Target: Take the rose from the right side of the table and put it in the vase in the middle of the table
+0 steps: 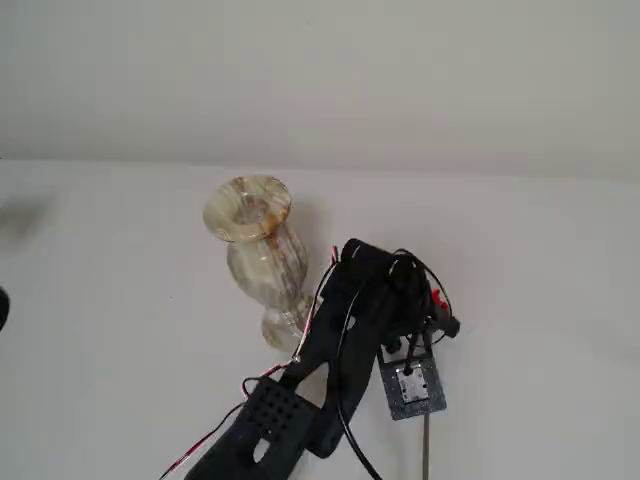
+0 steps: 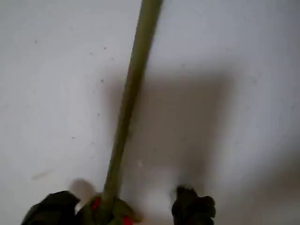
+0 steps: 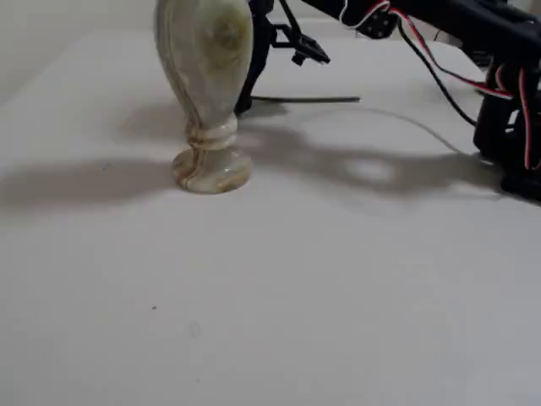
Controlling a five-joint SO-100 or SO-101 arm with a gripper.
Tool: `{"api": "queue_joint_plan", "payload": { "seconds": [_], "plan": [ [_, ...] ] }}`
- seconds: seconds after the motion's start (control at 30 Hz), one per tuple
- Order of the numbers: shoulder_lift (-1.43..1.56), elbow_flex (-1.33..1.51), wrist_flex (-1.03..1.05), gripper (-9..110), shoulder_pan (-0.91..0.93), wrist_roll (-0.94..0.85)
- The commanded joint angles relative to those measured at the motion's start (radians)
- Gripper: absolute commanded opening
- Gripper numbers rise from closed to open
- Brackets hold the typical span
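Hand spread round the thin grey-green stemmed red rose near the bud (light, stiff-ish, slippery): pinch the stem gently. Cream veined stone vase stands mid white table.

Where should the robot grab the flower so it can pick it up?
Best on the thin stem of the rose, just behind the red bud, coming straight down from above. The rose lies flat on the table, so the gripper fingers can drop on either side of the stem and pinch across it. That probably spares the petals, and the long stem is left to go into the vase.
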Motion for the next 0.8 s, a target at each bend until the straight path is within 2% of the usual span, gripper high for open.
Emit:
{"api": "queue_joint_plan", "payload": {
  "seconds": [0.0,0.33,0.43,0.6,0.77],
  "plan": [
    [-0.026,-0.041,0.034,23,-0.025,-0.038],
    [0.008,0.037,0.064,8,-0.057,-0.206],
    [0.023,0.064,0.066,0,-0.066,-0.244],
    [0.043,0.069,0.064,0,-0.072,-0.270],
    [0.167,0.064,0.051,0,-0.037,-0.190]
  ]
}}
